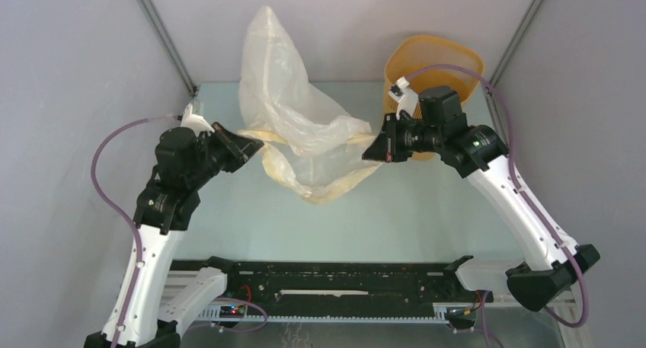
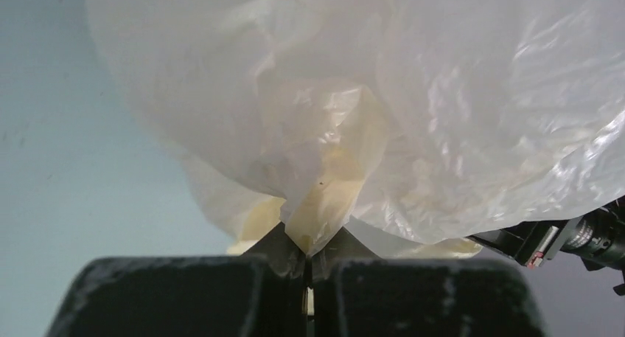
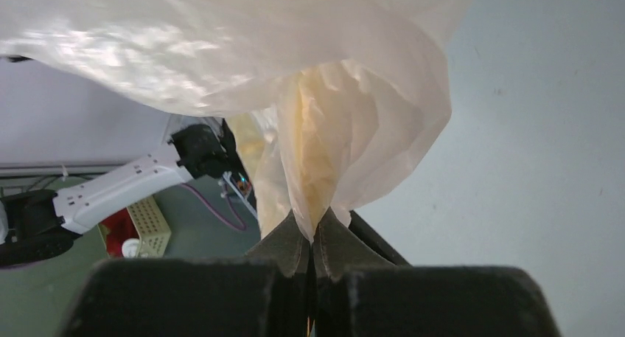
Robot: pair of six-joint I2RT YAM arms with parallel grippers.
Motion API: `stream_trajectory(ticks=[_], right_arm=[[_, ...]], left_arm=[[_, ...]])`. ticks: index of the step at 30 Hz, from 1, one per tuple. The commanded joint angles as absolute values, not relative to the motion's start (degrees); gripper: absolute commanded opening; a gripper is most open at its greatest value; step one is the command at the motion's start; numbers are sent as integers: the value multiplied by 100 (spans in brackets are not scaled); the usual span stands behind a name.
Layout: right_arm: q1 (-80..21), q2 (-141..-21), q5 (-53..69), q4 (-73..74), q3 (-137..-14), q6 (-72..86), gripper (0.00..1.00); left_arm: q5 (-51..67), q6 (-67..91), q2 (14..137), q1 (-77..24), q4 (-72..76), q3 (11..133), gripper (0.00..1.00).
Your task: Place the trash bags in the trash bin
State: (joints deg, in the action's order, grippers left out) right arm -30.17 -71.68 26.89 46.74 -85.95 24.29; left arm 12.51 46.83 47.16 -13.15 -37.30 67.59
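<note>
The translucent whitish trash bag (image 1: 293, 112) with a pale yellow rim hangs in the air between both grippers, its closed end puffed up toward the back wall. My left gripper (image 1: 255, 144) is shut on the bag's yellow rim at the left; the pinched plastic (image 2: 320, 212) shows in the left wrist view. My right gripper (image 1: 371, 151) is shut on the rim at the right, with the plastic (image 3: 317, 175) bunched between its fingertips. The yellow-orange trash bin (image 1: 434, 70) stands upright at the back right, just behind the right wrist, partly hidden by it.
Grey walls close in the table on the left, back and right. The pale table surface (image 1: 381, 211) lies under the hanging bag. A black rail (image 1: 335, 283) with the arm bases runs along the near edge.
</note>
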Motion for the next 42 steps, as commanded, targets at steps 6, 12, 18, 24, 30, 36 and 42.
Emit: stream_trajectory(ticks=[6,12,18,24,30,36,42], right_arm=[[-3247,-7302,2472,5928,-7582,2048,0],[-3172,-6544,2910,5284,-8537,1745,0],[-2864,-6826,2761,5082,-9854,1722,0],[-2409,-6921,3238,4890,-9229,2243,0],[-2210,-6907,3776,4452,-9238,2428,0],[-2285,-7330,4035,4292,-9622,2451,0],[-2301,-7563,4295,4163,-9671,2457,0]], left_arm=[[1669,4513,3952,-1279,-4629,5493,0],[2394,5078,3967,-1241,-3074,7505,0],[1631,4221,5158,-1240,-4110,10097,0],[1973,4619,4648,-1011,-4937,8194,0],[2180,4407,3944,-1011,-4671,7607,3],[2228,3838,4021,-1011,-5662,7880,13],[1815,2902,4361,-1011,-7332,8526,45]])
